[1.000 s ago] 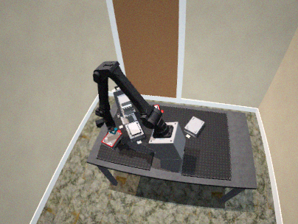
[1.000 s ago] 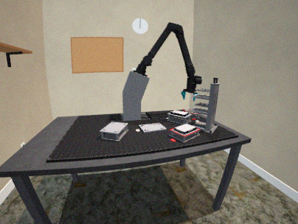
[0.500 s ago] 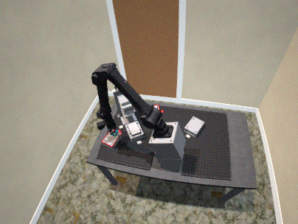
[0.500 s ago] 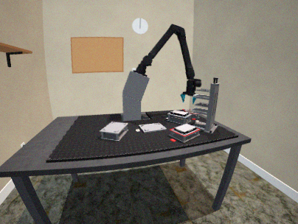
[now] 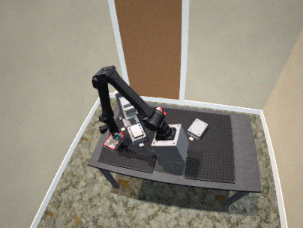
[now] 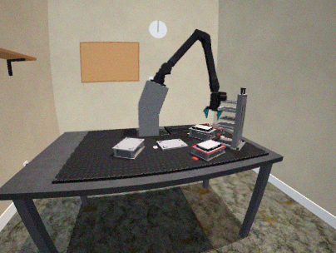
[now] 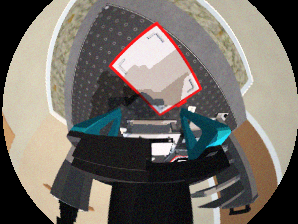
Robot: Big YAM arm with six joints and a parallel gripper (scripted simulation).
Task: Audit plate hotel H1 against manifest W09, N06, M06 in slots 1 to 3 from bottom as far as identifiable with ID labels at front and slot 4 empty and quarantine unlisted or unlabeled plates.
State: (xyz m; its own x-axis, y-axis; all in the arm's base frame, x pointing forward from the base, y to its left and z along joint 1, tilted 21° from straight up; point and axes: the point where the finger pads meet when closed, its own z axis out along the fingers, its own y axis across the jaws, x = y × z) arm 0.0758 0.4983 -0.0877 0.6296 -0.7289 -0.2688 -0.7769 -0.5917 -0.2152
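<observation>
Top: high, oblique. Exterior: front, table-level. Wrist: close, downward. All share red-rimmed nest (image 5: pixel 113 142).

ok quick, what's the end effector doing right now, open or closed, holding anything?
End effector: open, fingers fully apart, holding nothing; it hangs in the air beside the plate hotel.

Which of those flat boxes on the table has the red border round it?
The plate nearest the table's front edge, beside the tall rack. Its nest is rimmed red, as is one farther back; the others sit on plain grey.
</observation>
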